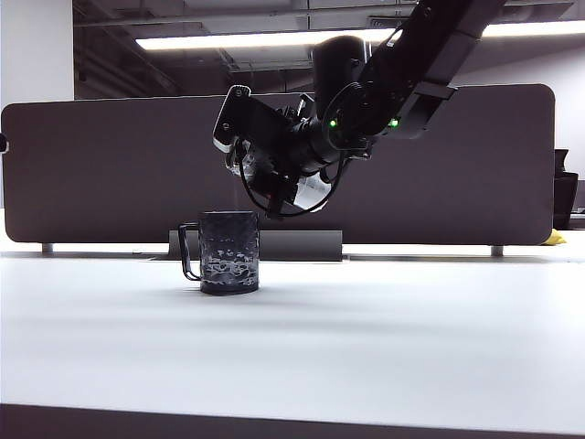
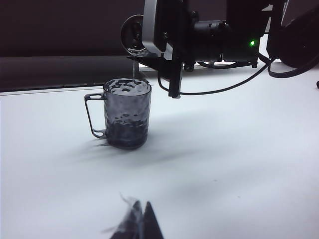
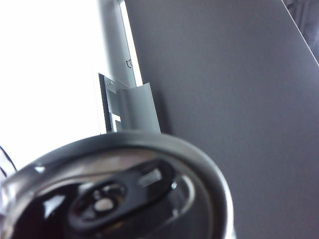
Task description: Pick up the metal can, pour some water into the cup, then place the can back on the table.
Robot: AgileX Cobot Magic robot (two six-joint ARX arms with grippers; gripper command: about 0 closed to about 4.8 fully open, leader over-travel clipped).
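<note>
- The right gripper (image 1: pixel 274 178) hangs above the cup (image 1: pixel 229 251), its claw clasped around the metal can (image 2: pixel 133 34), which lies tipped nearly level (most of its body is hidden by the gripper in the exterior view).
- In the left wrist view a thin stream of water (image 2: pixel 133 67) runs from the can's mouth down into the cup.
- The cup stands upright on the table (image 1: pixel 366 338), handle towards the left of the exterior view, with a dark divider panel (image 1: pixel 110 174) behind it.
- The right wrist view shows the can's lid and pull tab up close.
- The left gripper (image 2: pixel 139 224) sits low over the table, well apart from the cup, fingertips pressed together and holding nothing.
</note>
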